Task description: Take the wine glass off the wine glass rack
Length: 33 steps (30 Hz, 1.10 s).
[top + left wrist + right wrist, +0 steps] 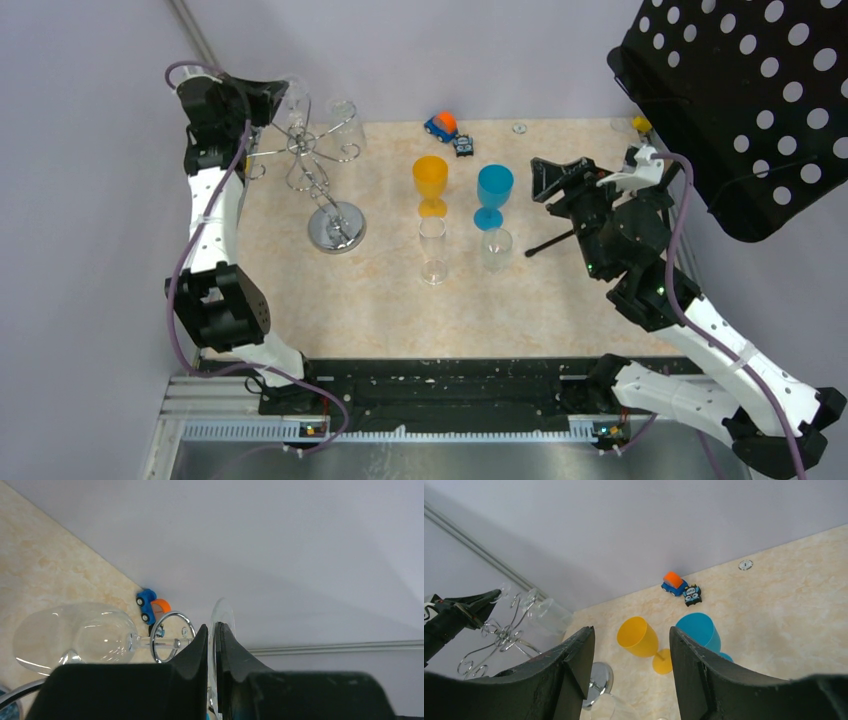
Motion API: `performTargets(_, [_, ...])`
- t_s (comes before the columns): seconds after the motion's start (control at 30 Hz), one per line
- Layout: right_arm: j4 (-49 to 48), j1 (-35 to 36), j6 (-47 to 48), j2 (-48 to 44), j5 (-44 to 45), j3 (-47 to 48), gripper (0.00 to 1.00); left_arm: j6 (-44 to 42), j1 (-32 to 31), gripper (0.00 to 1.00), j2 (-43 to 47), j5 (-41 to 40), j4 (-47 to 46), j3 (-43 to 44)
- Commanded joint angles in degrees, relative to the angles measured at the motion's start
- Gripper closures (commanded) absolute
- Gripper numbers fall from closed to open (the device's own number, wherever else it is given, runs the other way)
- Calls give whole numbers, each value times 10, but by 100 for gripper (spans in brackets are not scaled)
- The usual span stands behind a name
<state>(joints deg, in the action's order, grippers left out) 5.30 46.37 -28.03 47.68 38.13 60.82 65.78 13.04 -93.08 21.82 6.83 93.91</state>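
Top external view shows one desk [380,310], bare along its near edge, carrying one wine glass rack [336,228] at far left, two standing clear glasses [432,250], one yellow goblet [431,180], one blue goblet [494,190] and two toy cars [441,125]. Raised high, the left pincer [262,100] is clenched on the foot of the wine glass [294,98], which hangs from a rack hook beside a second hung glass [345,125]. The right pincer [545,180] hovers released near the blue goblet.

Pale lilac walls [450,50], beige marbled tabletop [380,300], black perforated panel [725,95] upper right, soft even light
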Motion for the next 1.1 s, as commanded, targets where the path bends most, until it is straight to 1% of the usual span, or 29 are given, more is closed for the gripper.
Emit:
performTargets(0.0, [-17,3,11,-11,5,-1,43,33,1,100,18,50,-132,-7])
performTargets(0.3, [-17,2,9,-16,6,-5,43,33,1,100,-12,94,-153,6])
performTargets(0.5, [-17,3,7,-16,4,-4,43,21,1,100,-26,114,-133,21])
performTargets(0.9, [-14,2,-1,-16,0,-6,43,-3,1,100,-49,88,-113,57])
performTargets(1.07, [-13,2,-3,-15,1,-7,43,5,1,100,-60,110,-128,64])
